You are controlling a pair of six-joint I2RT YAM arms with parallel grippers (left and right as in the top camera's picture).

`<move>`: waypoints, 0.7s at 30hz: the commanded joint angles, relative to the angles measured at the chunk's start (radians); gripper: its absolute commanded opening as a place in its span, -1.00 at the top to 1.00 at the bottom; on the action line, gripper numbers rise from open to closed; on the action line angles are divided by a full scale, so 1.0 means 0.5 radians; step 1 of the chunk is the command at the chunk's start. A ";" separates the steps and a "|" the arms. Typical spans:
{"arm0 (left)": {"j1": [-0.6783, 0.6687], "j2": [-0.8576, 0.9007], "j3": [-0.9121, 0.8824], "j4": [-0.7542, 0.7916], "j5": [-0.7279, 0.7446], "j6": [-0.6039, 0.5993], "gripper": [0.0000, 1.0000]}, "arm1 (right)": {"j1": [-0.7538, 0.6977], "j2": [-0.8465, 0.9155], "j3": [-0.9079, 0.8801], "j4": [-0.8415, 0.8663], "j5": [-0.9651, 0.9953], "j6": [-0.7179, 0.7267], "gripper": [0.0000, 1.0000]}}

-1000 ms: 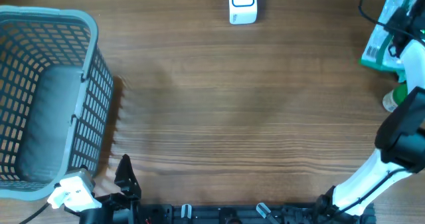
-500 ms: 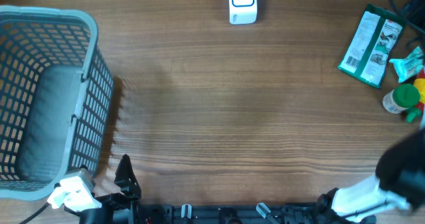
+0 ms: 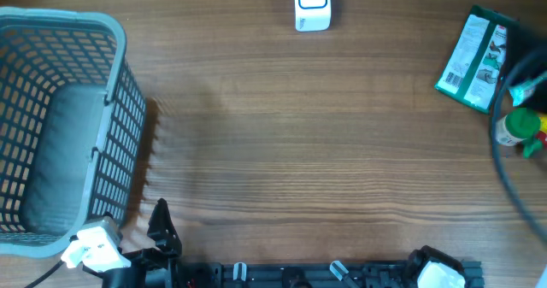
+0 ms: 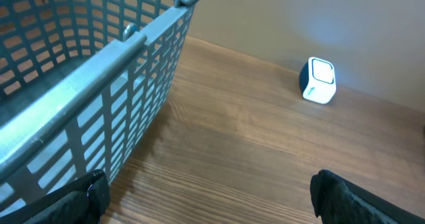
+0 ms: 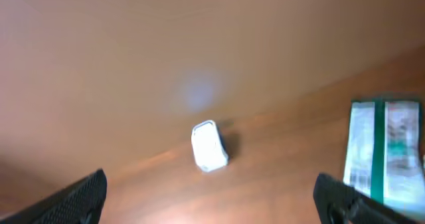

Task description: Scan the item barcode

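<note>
A white and blue barcode scanner (image 3: 312, 4) stands at the table's far edge; it also shows in the left wrist view (image 4: 318, 81) and, blurred, in the right wrist view (image 5: 209, 146). A green and white packet (image 3: 473, 59) lies flat at the right side, and its edge shows in the right wrist view (image 5: 388, 151). My left gripper (image 4: 209, 197) is open and empty, low at the front left beside the basket. My right gripper (image 5: 212, 196) is open and empty, held high and facing the scanner, well away from the packet. It is blurred at the right edge of the overhead view.
A grey mesh basket (image 3: 115, 100) fills the left side, its wall close to my left fingers (image 4: 86, 194). A small bottle with a green cap (image 3: 515, 127) and a teal wrapper (image 3: 526, 90) lie at the right edge, crossed by a blurred dark cable (image 3: 504, 164).
The right arm, which was over the packet at the right edge, has swung back mostly out of the overhead view. The packet now lies uncovered. The left arm has not moved.
</note>
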 commanded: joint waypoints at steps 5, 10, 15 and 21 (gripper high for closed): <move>-0.008 -0.007 0.002 0.005 -0.005 -0.011 -1.00 | 0.008 -0.164 -0.002 -0.650 0.232 -0.487 -0.99; -0.008 -0.007 0.002 0.005 -0.005 -0.011 -1.00 | 0.008 -0.283 -0.016 -0.900 -0.129 -1.578 -0.99; -0.008 -0.007 0.002 0.005 -0.005 -0.011 -1.00 | 0.008 -0.559 -0.165 -1.171 -0.491 -2.273 -0.99; -0.008 -0.007 0.002 0.005 -0.005 -0.011 -1.00 | 0.008 -1.020 -0.629 -1.025 -0.562 -2.255 -1.00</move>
